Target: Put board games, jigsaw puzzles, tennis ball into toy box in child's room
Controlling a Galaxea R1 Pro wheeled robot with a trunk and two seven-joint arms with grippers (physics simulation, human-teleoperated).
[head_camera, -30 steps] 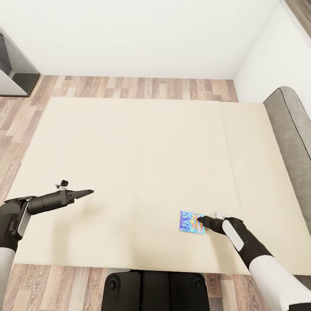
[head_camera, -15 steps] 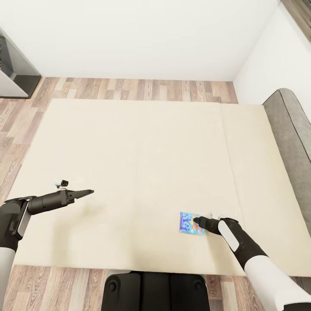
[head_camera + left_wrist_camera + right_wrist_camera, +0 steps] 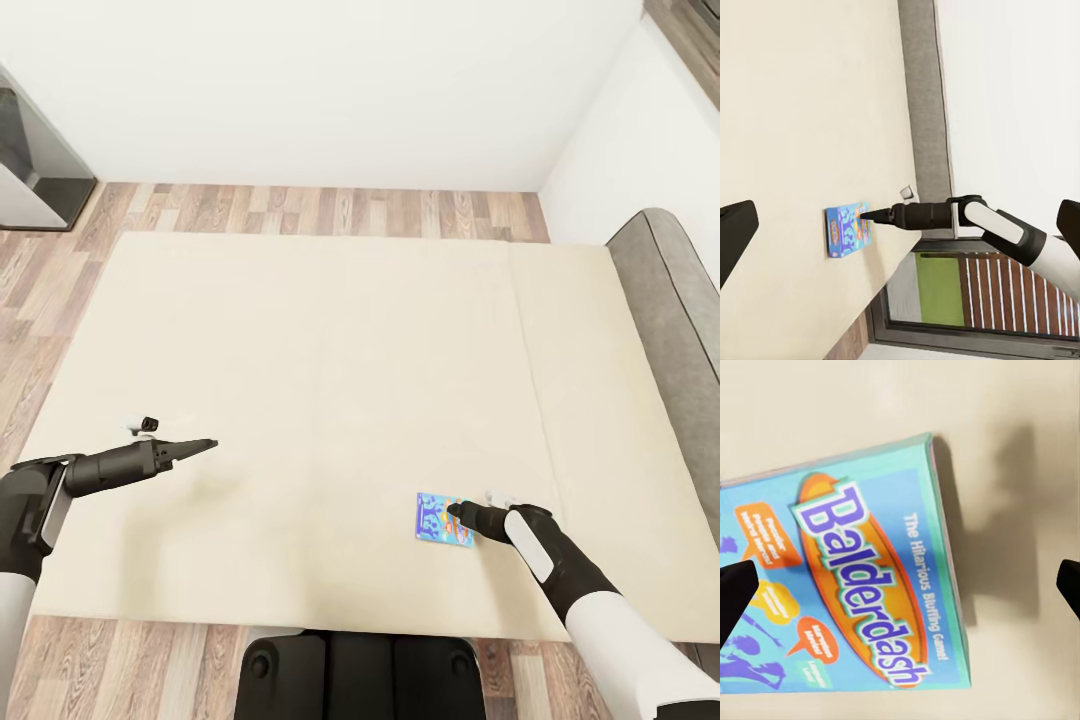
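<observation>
While the right gripper (image 3: 455, 513) is hovering wide open over the Balderdash board game (image 3: 436, 516) on the bed (image 3: 330, 340), a square descent matters. Its fingers ought to be straddling the box's edges before closing.

blue board game (image 3: 443, 518) flat on bed (image 3: 320, 350)

board game (image 3: 443, 518): light blue box, orange oval, purple and white lettering, orange speech bubbles
bed (image 3: 300, 380): plain cream
floor (image 3: 300, 205): brown and grey wood planks
headboard (image 3: 670, 300): grey
</observation>
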